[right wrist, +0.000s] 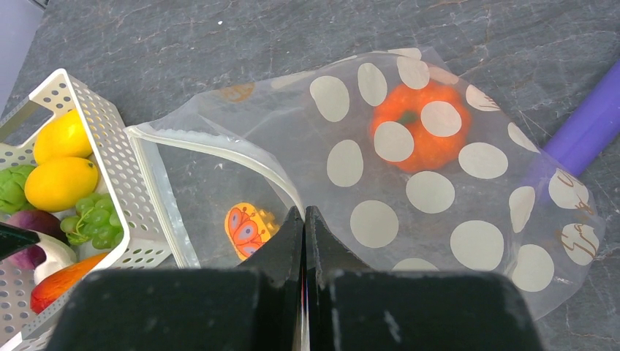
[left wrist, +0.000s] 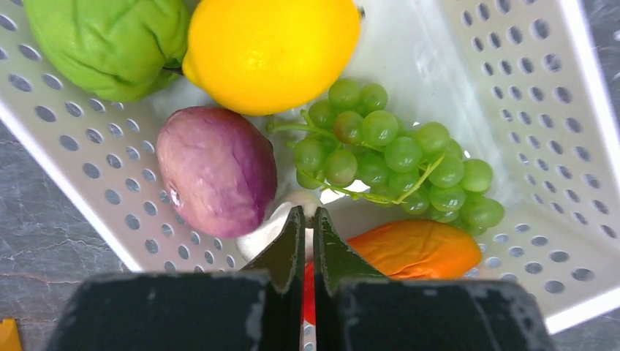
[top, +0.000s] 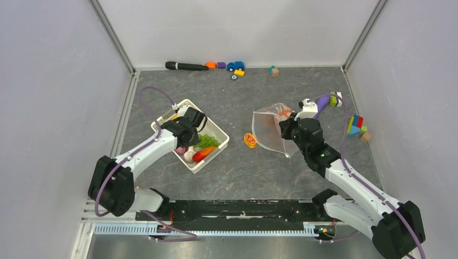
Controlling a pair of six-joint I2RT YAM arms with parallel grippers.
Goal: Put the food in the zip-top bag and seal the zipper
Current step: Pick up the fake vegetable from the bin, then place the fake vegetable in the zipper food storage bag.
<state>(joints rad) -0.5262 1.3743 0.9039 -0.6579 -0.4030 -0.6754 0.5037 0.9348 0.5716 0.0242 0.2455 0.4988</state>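
Grey desk [top: 243, 172], early days: your right tool [right wrist: 305, 218] pinches the zip-top bag [right wrist: 439, 190] — only the pumpkin [right wrist: 418, 126] inside; left tool [left wrist: 305, 218], closed, hangs over the basket [left wrist: 512, 88] of food [left wrist: 387, 153] — zipper [right wrist: 219, 150] open.

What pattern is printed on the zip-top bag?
The zip-top bag is clear with large white dots; the right wrist view shows it best.

1. A robot lab test cell: plain pale panels [top: 48, 81] in metal framing enclose a grey stone-patterned table [top: 254, 172].
2. The left arm [top: 146, 151] and right arm [top: 351, 178] stand by a black rail [top: 243, 208] (purple cables trailing).
3. Toy building blocks [top: 355, 125] lie about as props.
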